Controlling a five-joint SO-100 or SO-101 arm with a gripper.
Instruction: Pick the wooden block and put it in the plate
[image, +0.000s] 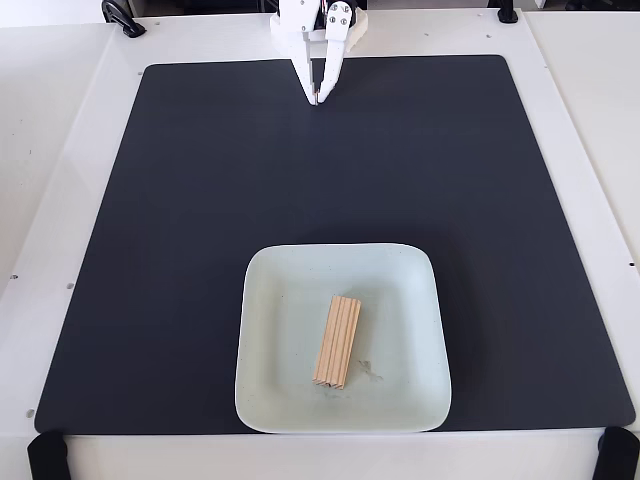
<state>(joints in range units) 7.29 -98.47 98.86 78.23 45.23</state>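
The plate (262, 400) lies nearest the camera in the fixed view, at the lower middle of a black mat (180, 220). At the far edge of the mat the white gripper (317, 99) points down with its fingertips together and nothing between them. Well apart from it, the wooden block (337, 341) lies flat inside the plate, near the centre, its long side running almost toward the gripper, with a small smudge (368, 371) just to its right. The mat covers a white counter (60, 150).
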